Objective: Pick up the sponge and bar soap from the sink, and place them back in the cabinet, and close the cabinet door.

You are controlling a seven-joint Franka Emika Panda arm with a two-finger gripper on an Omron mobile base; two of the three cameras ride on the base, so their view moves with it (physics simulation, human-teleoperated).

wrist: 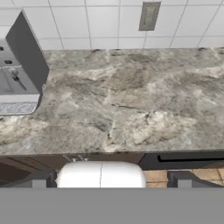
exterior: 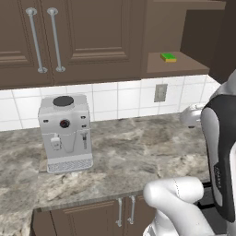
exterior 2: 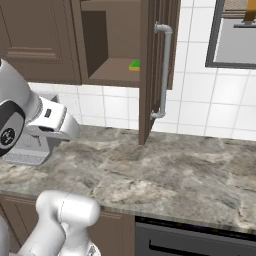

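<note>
no text or labels can be read.

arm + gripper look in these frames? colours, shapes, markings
The arm has glossy white rounded shells; one link carries a black panel with small white lettering, too small to read. The gripper has two blocky dark grey finger tips. No cables visible.

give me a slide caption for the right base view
Sponge on the shelf of the open cabinet, its door swung out above the marbled counter.
</note>
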